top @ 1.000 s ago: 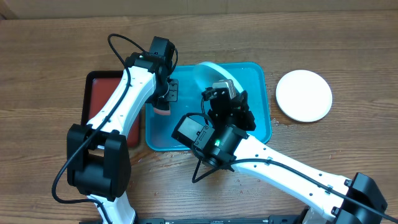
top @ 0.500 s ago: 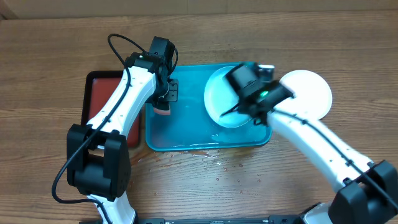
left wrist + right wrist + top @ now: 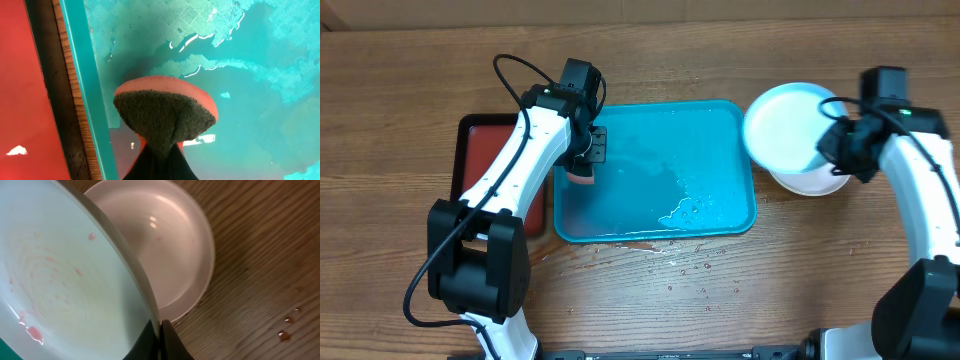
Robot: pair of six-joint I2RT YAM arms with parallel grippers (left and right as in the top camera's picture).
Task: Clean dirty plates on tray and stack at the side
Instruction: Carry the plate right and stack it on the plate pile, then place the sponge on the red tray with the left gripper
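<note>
Robotics lab workbench, white left arm [image 3: 515,160] and right arm [image 3: 920,190], exposed black cable [image 3: 497,62], wood-grain table [image 3: 390,110].

Turquoise tray [image 3: 720,125] with a faint grid texture; sponge [image 3: 165,112] salmon-pink with a dark grey scouring face; light cyan plate [image 3: 65,270] — pale pink swirls, redder drops; white plate [image 3: 165,255], perhaps faintly pink-tinted; dark red tray [image 3: 480,150], black-rimmed

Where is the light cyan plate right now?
In the overhead view the light cyan plate is at the right, just beside the turquoise tray. The right gripper holds it by its rim, tilted above the white plate.
</note>
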